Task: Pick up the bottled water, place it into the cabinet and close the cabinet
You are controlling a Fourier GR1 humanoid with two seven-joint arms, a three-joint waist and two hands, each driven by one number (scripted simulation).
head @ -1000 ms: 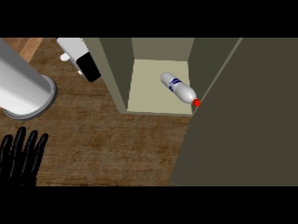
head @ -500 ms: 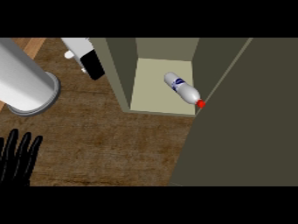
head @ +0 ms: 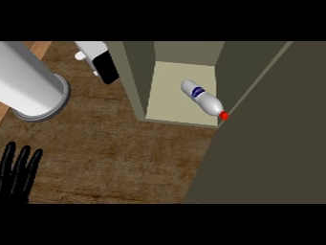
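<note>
Bottled water: The bottled water (head: pixel 202 99) is seen lying on its side on the pale floor of the cabinet's open compartment. It is set slantwise, base toward the back left and neck toward the front right.
Cap: The red cap (head: pixel 224 115) is pointed at the lower right and is shown right at the edge of the cabinet door; whether the two touch cannot be told.
Label: A blue mark is carried on the whitish body, near the base end.
Cabinet: The cabinet (head: pixel 140 81) is shown standing on the worktop, its olive right wall upright just beside the bottle.
Cabinet door: The cabinet door (head: pixel 278 143) is seen as a broad dark olive panel filling the right of the view. It is not shut, and the compartment is exposed.
Left robot hand: The left robot hand (head: pixel 6 174) is pictured in the lower left corner, held open with fingers straight and pointed up the view. Nothing is gripped, and it is kept well apart from cabinet and bottle.
Worktop: The worktop (head: pixel 123 158) is shown in dark brown wood grain, with a lighter wooden strip along its left edge.
White cylinder: A large white cylinder (head: pixel 17 79) with a grey base rim is stood at the upper left.
White-and-black object: A white-and-black object (head: pixel 102 62) is placed at the top, just left of the cabinet wall; what it is cannot be told.
</note>
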